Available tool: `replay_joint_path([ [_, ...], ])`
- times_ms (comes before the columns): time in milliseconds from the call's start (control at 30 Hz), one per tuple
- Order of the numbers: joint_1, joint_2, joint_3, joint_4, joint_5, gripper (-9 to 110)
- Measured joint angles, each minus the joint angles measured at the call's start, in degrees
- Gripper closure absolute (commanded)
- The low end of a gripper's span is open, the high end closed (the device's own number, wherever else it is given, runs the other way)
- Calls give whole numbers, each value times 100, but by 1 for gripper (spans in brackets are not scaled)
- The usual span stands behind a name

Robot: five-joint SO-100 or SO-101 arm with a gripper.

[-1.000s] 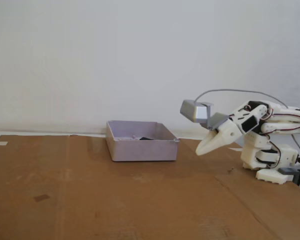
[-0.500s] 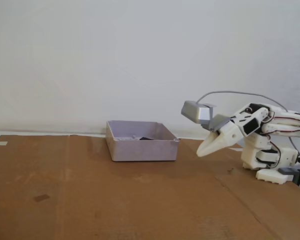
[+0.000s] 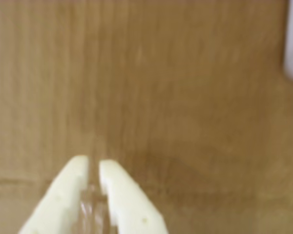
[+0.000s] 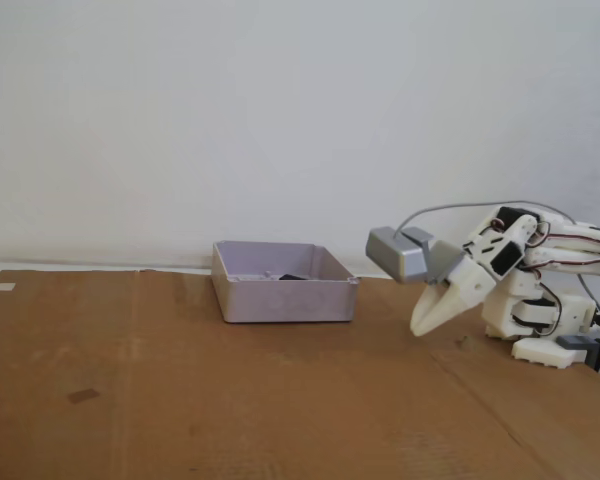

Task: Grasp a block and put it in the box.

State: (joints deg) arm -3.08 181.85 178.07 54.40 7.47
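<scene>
The gripper (image 3: 94, 168) holds nothing, its fingers nearly closed with a thin slit between them, above bare cardboard (image 3: 176, 97). The box (image 4: 285, 283) sits at its nine o'clock in the fixed view, a dark block (image 4: 291, 277) inside. No writing is legible.

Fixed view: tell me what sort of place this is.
Probably a home or hobby bench: flattened cardboard covers the table, a bare white wall stands behind, and a small white printed arm sits beside the box.

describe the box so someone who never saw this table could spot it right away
In the fixed view, brown cardboard covers the table before a white wall. Near its back edge, left of the white arm, sits the box: a shallow, square, pale lilac-grey tray, the only walled container there.
</scene>
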Motion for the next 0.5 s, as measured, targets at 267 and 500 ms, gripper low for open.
replay_joint_path([
  [267, 0, 519, 0, 1345, 0, 100],
  [500, 9, 782, 0, 1881, -53, 100],
])
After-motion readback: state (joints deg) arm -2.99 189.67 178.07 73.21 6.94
